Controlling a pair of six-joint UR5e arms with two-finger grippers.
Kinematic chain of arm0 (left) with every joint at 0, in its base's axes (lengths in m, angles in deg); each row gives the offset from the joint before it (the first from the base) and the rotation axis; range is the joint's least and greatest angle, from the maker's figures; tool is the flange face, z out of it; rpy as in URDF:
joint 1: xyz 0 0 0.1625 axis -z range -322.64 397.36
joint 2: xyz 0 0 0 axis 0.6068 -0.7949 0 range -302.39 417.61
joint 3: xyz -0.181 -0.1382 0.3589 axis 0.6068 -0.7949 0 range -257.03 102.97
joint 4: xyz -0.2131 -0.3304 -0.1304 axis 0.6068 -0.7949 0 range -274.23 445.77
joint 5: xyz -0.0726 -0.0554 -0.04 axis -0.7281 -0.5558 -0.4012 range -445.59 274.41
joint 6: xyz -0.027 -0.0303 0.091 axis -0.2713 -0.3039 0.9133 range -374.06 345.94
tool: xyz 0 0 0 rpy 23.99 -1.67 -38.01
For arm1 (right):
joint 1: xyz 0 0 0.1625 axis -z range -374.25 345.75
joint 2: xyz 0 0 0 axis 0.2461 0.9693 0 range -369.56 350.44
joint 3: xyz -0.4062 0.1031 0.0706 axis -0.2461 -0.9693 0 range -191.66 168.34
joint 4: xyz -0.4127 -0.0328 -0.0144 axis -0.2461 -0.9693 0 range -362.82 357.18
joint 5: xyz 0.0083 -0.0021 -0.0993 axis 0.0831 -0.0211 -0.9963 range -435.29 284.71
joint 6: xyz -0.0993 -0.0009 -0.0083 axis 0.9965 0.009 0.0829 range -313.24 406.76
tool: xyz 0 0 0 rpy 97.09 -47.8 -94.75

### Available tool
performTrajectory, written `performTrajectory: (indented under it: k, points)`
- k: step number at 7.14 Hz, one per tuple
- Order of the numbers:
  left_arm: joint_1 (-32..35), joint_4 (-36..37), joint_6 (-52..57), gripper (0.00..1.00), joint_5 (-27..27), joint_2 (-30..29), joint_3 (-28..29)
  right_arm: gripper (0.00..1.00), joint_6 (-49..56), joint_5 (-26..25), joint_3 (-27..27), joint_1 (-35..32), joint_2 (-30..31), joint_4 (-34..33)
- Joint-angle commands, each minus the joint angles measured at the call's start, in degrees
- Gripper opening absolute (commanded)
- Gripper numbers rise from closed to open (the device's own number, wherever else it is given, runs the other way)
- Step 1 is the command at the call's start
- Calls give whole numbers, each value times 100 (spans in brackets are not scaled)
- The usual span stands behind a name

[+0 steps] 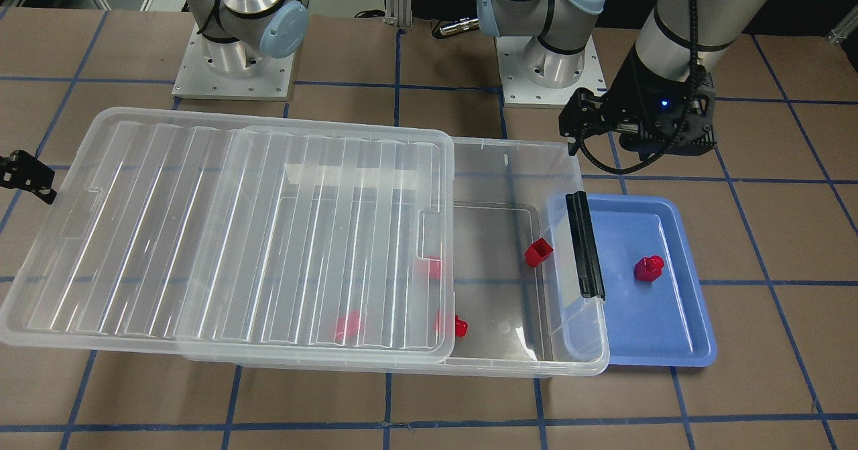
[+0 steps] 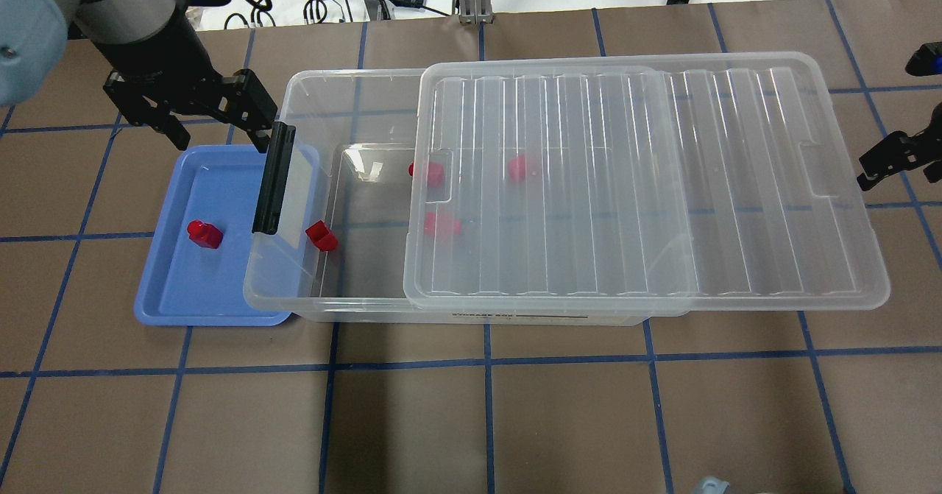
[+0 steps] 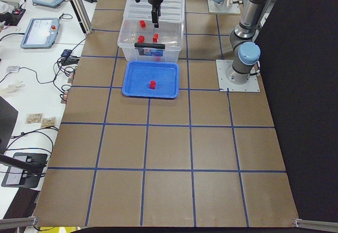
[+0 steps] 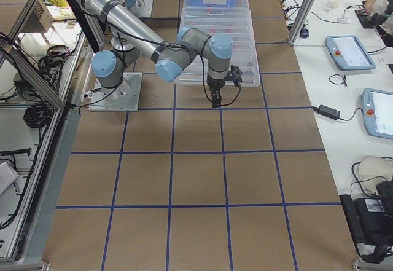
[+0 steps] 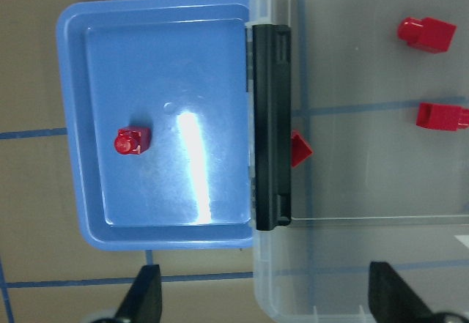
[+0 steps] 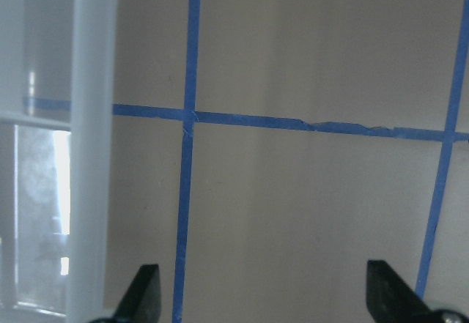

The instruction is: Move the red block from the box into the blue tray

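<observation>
The red block with its stud lies inside the blue tray; it also shows in the overhead view and the left wrist view. The tray sits against the latch end of the clear box, partly under its rim. The box's lid is slid toward my right side, so the latch end is uncovered. My left gripper is open and empty, high above the tray and the black latch bar. My right gripper is open and empty, beyond the lid's far end.
A hollow red cube lies in the uncovered part of the box near the latch. Several more red blocks show blurred through the lid. The lid overhangs the box's end. Brown table with blue tape grid all around.
</observation>
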Motion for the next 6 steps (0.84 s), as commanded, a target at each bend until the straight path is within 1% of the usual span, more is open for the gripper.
performTrajectory:
  k: [1,4,6]
  points:
    - [49,11,24,100,28,134,-210,100,-167,6,0,-257,0,-15]
    - [48,-50,33,100,-7,205,-237,100,-184,6,0,-599,9,-6]
    - [-30,-59,33,100,28,213,-237,100,-464,6,9,-828,0,20]
